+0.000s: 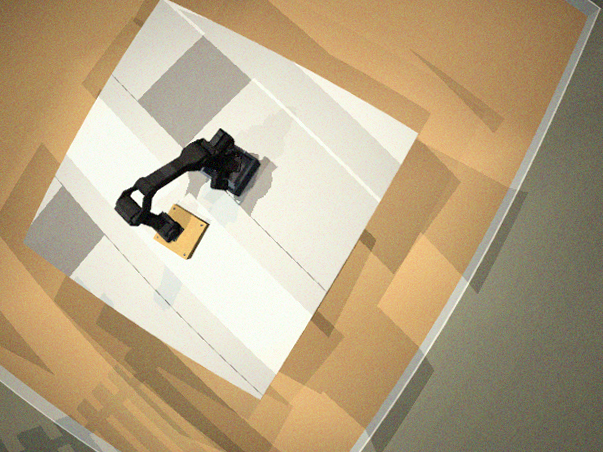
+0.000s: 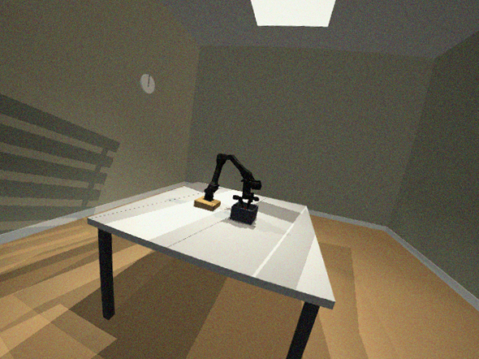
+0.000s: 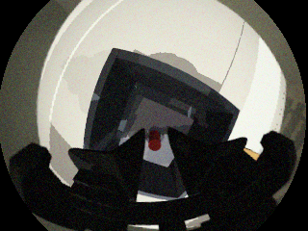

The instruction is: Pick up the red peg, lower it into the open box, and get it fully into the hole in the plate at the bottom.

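Observation:
The dark open box [image 1: 250, 176] [image 2: 239, 214] [image 3: 173, 76] stands on the table, with the light plate [image 3: 161, 113] at its bottom, partly in shadow. My gripper [image 2: 245, 206] [image 3: 156, 131] points down into the box with its fingers parted. In the wrist view the red peg [image 3: 154, 141] shows between and below the fingertips, seen nearly end-on, with a gap on each side. It stands about upright inside the box. The hole and the peg's lower end are hidden, so its depth in the plate cannot be told. The top and exterior views do not show the peg.
The arm's base stands on a yellow-orange block [image 1: 191, 236] [image 2: 202, 204] [image 3: 251, 153] close beside the box. The white table [image 1: 292, 218] [image 2: 218, 242] carries broad shadow bands. The arm arches over from the base to the box.

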{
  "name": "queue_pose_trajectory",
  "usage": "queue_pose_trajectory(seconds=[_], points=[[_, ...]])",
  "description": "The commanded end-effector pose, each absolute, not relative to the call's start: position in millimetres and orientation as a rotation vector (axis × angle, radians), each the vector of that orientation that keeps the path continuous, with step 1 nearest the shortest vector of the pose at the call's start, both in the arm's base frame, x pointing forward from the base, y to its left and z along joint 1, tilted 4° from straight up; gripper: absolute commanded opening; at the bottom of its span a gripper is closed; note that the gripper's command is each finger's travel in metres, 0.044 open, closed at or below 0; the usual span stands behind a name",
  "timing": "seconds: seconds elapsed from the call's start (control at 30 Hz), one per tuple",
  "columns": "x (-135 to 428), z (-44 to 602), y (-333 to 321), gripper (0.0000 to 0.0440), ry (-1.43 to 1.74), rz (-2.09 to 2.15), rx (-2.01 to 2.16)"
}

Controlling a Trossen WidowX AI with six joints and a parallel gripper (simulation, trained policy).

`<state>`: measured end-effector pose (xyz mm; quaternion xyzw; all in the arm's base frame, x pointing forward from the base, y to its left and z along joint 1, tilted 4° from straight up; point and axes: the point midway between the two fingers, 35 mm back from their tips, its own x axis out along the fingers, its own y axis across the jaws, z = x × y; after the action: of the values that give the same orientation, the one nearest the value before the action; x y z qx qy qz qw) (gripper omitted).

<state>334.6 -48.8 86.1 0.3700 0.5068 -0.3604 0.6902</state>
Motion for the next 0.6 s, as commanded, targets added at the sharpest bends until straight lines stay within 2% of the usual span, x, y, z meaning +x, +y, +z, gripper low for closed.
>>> queue_pose_trajectory(seconds=[0.0,0.57], points=[[343.7,88.9,-53.0,0.0147,1.133,-0.801,0.817],[371.6,95.1,-73.0,0.0124,1.184,-0.780,0.792]])
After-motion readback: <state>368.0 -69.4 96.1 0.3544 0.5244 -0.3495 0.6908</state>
